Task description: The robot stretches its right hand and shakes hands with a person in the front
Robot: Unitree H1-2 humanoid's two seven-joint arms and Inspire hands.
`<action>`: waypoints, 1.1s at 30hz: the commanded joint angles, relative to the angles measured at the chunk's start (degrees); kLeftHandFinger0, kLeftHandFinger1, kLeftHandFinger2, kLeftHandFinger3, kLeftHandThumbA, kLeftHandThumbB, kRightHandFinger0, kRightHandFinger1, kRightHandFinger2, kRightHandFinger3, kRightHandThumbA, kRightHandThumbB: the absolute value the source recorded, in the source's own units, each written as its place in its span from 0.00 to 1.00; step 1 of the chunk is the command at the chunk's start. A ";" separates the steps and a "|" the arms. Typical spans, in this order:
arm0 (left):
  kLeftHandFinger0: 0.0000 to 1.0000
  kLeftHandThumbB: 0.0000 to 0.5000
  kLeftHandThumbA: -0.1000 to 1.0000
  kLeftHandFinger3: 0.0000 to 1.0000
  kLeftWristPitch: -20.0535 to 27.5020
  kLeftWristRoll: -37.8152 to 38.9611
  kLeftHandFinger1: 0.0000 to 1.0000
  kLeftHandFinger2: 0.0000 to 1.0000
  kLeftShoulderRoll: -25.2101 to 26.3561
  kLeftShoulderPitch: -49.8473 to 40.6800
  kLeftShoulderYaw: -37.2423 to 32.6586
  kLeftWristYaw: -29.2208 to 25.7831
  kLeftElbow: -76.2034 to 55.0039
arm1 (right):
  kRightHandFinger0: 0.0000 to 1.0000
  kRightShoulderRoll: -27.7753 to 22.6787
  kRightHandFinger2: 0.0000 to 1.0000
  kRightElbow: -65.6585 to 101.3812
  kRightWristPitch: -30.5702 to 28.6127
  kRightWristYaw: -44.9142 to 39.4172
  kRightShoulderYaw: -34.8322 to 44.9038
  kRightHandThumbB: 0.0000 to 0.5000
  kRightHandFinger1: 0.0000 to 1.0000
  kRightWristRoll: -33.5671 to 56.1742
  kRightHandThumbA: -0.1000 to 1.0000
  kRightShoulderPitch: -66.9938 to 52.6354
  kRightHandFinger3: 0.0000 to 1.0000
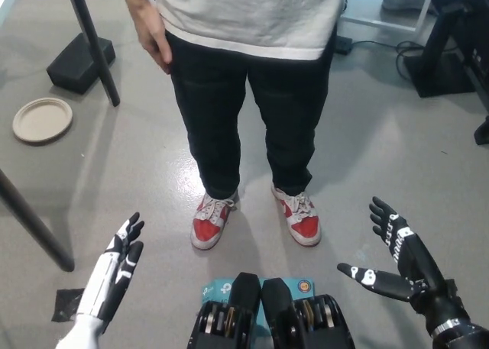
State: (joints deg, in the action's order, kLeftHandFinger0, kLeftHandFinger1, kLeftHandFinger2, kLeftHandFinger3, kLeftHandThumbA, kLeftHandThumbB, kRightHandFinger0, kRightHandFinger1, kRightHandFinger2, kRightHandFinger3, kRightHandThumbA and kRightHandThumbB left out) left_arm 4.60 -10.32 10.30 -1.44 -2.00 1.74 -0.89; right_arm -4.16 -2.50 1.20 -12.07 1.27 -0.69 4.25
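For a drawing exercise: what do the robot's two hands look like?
The left hand is white along its back with slim black fingers. The right hand is all black, with small white markings on the fingers and a ringed metal band at the wrist.

1. No readable text, brand, number or sign anywhere.
2. Teal label (218, 290) on the floor at bottom centre carries a small round mark and pale print, too small and mostly hidden to read.
3. Red-and-white sneakers (210, 221) show no legible logo.
4. Grey shirt (252, 17) is plain.
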 commanded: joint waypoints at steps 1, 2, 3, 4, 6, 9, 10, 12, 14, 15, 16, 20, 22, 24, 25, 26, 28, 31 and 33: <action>1.00 0.06 1.00 1.00 2.34 1.03 1.00 1.00 -0.14 0.24 0.23 -0.01 -0.98 | 1.00 0.09 1.00 0.01 -5.39 1.78 -0.93 0.68 1.00 -1.09 1.00 0.01 1.00; 1.00 0.07 1.00 1.00 2.45 0.71 1.00 1.00 -0.09 0.26 0.19 -0.15 -0.86 | 1.00 -0.01 1.00 -0.17 -5.36 1.89 -1.11 0.70 1.00 -1.25 1.00 0.06 1.00; 1.00 0.06 1.00 1.00 2.68 0.49 1.00 1.00 0.03 0.28 0.07 -0.15 -0.82 | 1.00 -0.16 1.00 -0.19 -5.21 1.93 -1.33 0.70 1.00 -1.37 1.00 0.08 1.00; 1.00 0.07 1.00 1.00 2.51 -0.02 1.00 1.00 0.15 0.23 -0.08 -0.20 -0.99 | 1.00 -0.31 1.00 -0.11 -5.01 1.94 -1.54 0.68 1.00 -1.57 1.00 0.08 1.00; 1.00 0.06 1.00 1.00 2.24 0.11 1.00 1.00 0.03 0.16 0.00 -0.22 -1.12 | 1.00 -0.41 1.00 0.00 -4.96 2.02 -1.77 0.66 1.00 -1.62 1.00 0.19 1.00; 1.00 0.06 1.00 1.00 2.03 -0.62 1.00 1.00 0.12 0.23 -0.12 -0.43 -1.08 | 1.00 -0.61 1.00 0.04 -4.70 1.87 -2.04 0.62 1.00 -1.65 1.00 0.27 1.00; 1.00 0.06 1.00 1.00 2.08 -0.67 1.00 1.00 0.08 0.21 -0.12 -0.46 -1.14 | 1.00 -0.64 1.00 0.06 -4.83 1.97 -2.14 0.62 1.00 -1.81 1.00 0.27 1.00; 1.00 0.05 1.00 1.00 2.37 -0.62 1.00 1.00 0.10 0.24 -0.14 -0.42 -1.01 | 1.00 -0.56 1.00 0.30 -4.77 2.24 -2.31 0.60 1.00 -2.15 1.00 0.20 1.00; 1.00 0.05 1.00 1.00 2.30 -0.73 1.00 1.00 0.15 0.24 -0.16 -0.41 -1.07 | 1.00 -0.76 1.00 0.33 -5.11 2.56 -2.68 0.58 1.00 -3.02 1.00 0.16 1.00; 1.00 0.05 1.00 1.00 2.30 -0.74 1.00 1.00 0.15 0.24 -0.15 -0.42 -1.10 | 1.00 -0.77 1.00 0.34 -5.21 2.56 -2.72 0.58 1.00 -2.96 1.00 0.15 1.00; 1.00 0.03 1.00 1.00 2.21 -0.63 1.00 1.00 0.12 0.23 -0.11 -0.39 -1.12 | 1.00 -0.78 1.00 0.32 -5.24 2.52 -2.75 0.57 1.00 -2.85 1.00 0.13 1.00; 1.00 0.03 1.00 1.00 1.91 -0.63 1.00 1.00 0.11 0.24 -0.06 -0.39 -1.16 | 1.00 -1.10 1.00 0.24 -5.61 2.60 -3.15 0.54 1.00 -3.30 1.00 0.11 1.00; 1.00 0.03 1.00 1.00 1.84 -0.45 1.00 1.00 0.10 0.25 -0.03 -0.30 -1.14 | 1.00 -1.22 1.00 0.31 -5.57 2.65 -3.30 0.54 1.00 -3.35 1.00 0.11 1.00; 1.00 0.02 1.00 1.00 1.79 -0.45 1.00 1.00 0.08 0.58 -0.03 -0.30 -1.14 | 1.00 -1.50 1.00 0.49 -5.61 2.66 -3.43 0.51 1.00 -3.50 1.00 0.32 1.00; 1.00 0.02 1.00 1.00 1.78 -0.45 1.00 1.00 0.07 0.61 -0.03 -0.30 -1.14 | 1.00 -1.54 1.00 0.51 -5.62 2.67 -3.46 0.51 1.00 -3.52 1.00 0.35 1.00; 1.00 0.02 1.00 1.00 1.78 -0.45 1.00 1.00 0.07 0.61 -0.03 -0.30 -1.14 | 1.00 -1.56 1.00 0.51 -5.62 2.70 -3.48 0.51 1.00 -3.51 1.00 0.35 1.00; 1.00 0.02 1.00 1.00 1.72 -0.51 1.00 1.00 0.04 0.65 0.02 -0.40 -1.18 | 1.00 -1.65 1.00 1.07 -4.94 2.71 -3.75 0.48 1.00 -3.95 0.99 0.22 1.00; 1.00 0.02 1.00 1.00 1.62 -0.42 1.00 1.00 0.01 0.82 0.08 -0.40 -1.18 | 1.00 -1.80 1.00 1.08 -4.84 2.85 -3.94 0.49 1.00 -4.21 0.98 0.37 1.00; 1.00 0.02 1.00 1.00 1.18 -0.26 1.00 1.00 0.03 1.12 0.19 -0.30 -1.55 | 1.00 -1.85 1.00 1.29 -4.27 2.91 -4.10 0.50 1.00 -4.56 0.98 0.77 1.00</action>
State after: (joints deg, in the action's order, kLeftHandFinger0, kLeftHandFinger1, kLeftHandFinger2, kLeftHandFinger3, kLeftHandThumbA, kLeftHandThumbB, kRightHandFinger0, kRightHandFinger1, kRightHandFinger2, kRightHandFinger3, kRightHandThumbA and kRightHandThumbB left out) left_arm 4.97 -10.50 10.31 -1.37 -2.08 1.74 -0.91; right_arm -5.37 -3.03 -1.72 -10.14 -2.45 -4.30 4.03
